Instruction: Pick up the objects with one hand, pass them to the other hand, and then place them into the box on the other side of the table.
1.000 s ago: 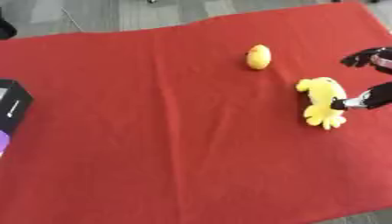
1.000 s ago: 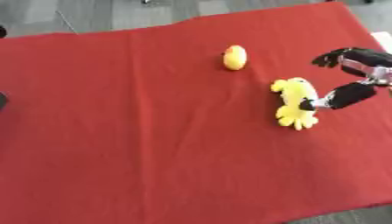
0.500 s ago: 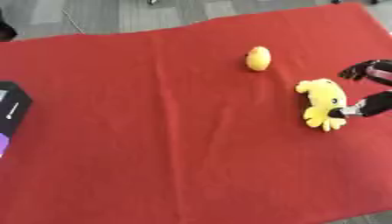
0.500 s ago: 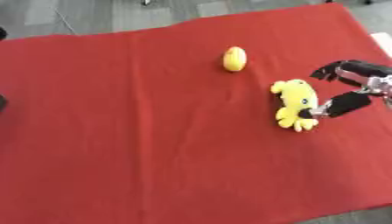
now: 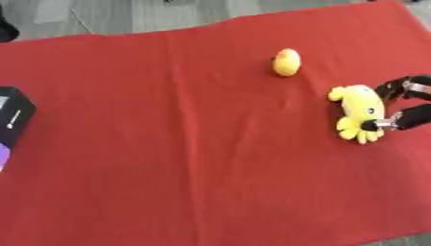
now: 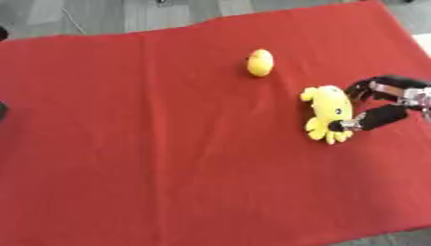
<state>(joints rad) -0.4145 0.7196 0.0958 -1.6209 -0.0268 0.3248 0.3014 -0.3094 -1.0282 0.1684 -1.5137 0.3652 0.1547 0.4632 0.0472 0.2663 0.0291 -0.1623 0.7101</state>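
The task had barely begun. The right hand [image 6: 380, 103] reached in from the right, its fingers and thumb seemingly curled round the yellow plush toy [image 6: 326, 113], which lay on the red counter [image 6: 168, 144]. The yellow egg-shaped object [image 6: 260, 62] sat untouched; the box [image 5: 10, 115] waited far left.

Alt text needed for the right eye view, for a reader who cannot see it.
The robot's right hand closes around a yellow plush toy lying on the red tablecloth near its right edge. A small yellow egg-shaped object sits farther back on the cloth.
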